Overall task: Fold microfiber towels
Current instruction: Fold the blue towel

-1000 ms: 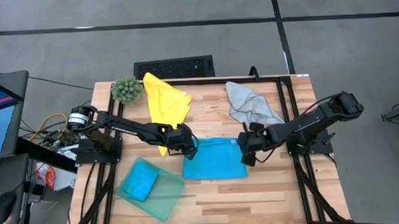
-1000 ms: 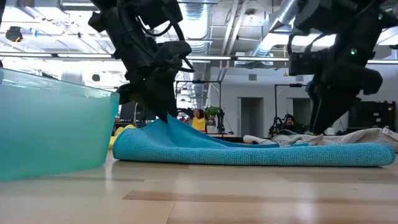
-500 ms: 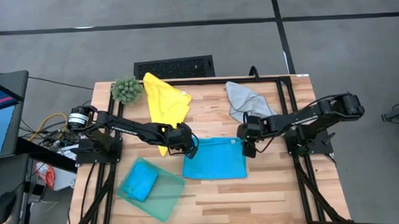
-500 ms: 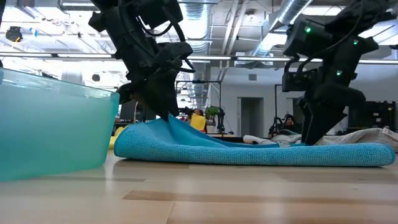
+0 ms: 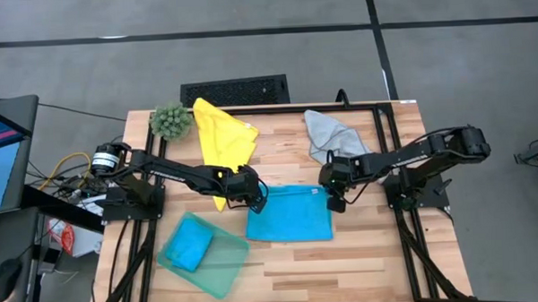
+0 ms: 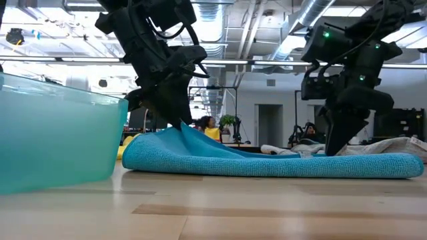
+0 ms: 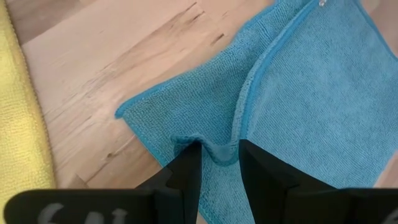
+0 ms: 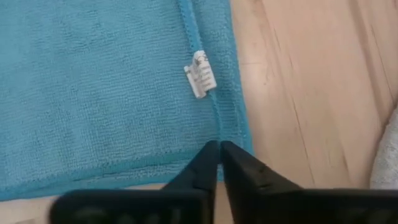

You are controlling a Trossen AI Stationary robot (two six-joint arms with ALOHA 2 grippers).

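Flat blue towel, long axis left-right, far corners pinched by both grippers' fingers.

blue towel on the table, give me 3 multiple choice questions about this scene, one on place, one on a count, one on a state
1. Where does the grey towel lie?
A. in the bin
B. at the table's far right
C. under the yellow towel

2. How many towels lie in the teal bin?
A. none
B. one
C. three

3. What is the left gripper doing?
A. pinching a corner of the blue towel
B. hanging open above the plant ball
C. holding the yellow towel in the air

Answers:
1 B: it sits crumpled beside the right arm.
2 B: one folded blue cloth lies inside.
3 A: the left wrist view shows cloth bunched between its fingers.
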